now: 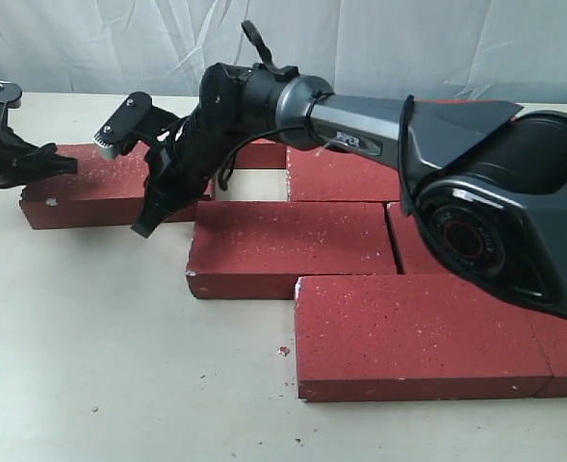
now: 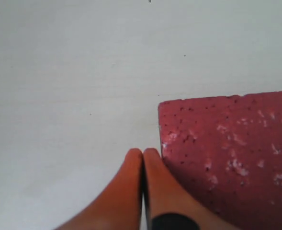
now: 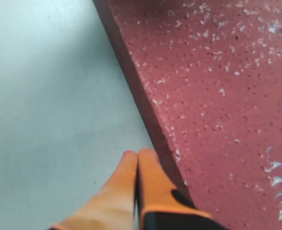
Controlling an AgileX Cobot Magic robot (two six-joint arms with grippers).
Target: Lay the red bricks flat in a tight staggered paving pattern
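Observation:
Several red bricks lie flat in staggered rows: a middle brick [image 1: 288,245], a front brick [image 1: 413,332] and a back brick [image 1: 346,178]. One red brick [image 1: 90,191] lies apart at the left, with a gap to the rest. My left gripper [image 1: 69,165] is shut and empty, its tips beside this brick's far left corner [image 2: 236,153]. My right gripper [image 1: 144,227] reaches across the middle. It is shut and empty, and its orange fingertips [image 3: 148,160] move in the air just in front of the brick's long side [image 3: 145,110].
The right arm's big grey body [image 1: 485,212] hides part of the bricks on the right. A small red crumb [image 1: 283,350] lies on the pale table [image 1: 110,366]. A grey curtain [image 1: 119,38] hangs behind the table.

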